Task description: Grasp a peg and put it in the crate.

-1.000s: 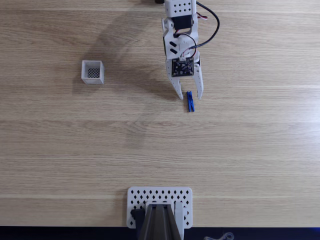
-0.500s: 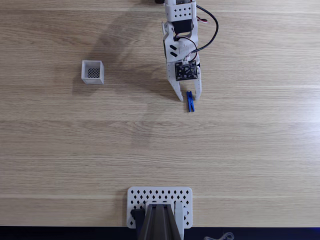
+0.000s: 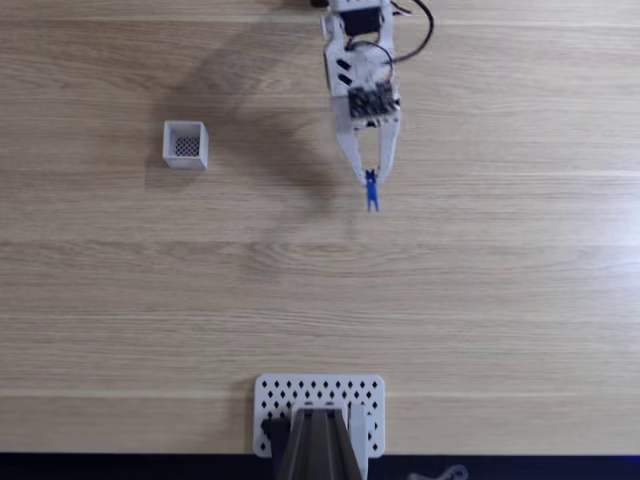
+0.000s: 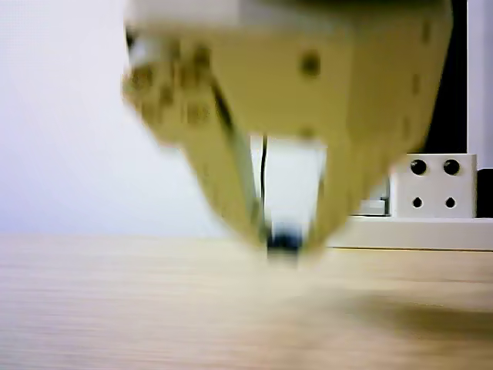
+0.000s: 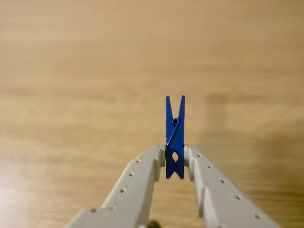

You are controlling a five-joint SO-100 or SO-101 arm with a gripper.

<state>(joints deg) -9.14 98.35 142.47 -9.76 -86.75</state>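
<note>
The blue peg (image 3: 372, 192) hangs from my gripper (image 3: 370, 179), which is shut on its upper end in the fixed view. In the wrist view the peg (image 5: 175, 135) stands upright between my two white fingertips, my gripper (image 5: 175, 159) clamped on its lower half, above the wooden table. A blurred close look in the other view shows my gripper (image 4: 286, 240) just above the tabletop with a dark blue bit of the peg (image 4: 286, 238) between the tips. The white crate (image 3: 186, 144) with its dark mesh bottom stands far to the left of the gripper in the fixed view.
A white perforated plate (image 3: 320, 398) with a dark mount on it sits at the near table edge in the fixed view. In the other view a white box with dark holes (image 4: 433, 186) stands at the back right.
The gripper went from open beside the peg lying on the table to shut on it. The peg has turned and shifted slightly up and to the left in the view.
</note>
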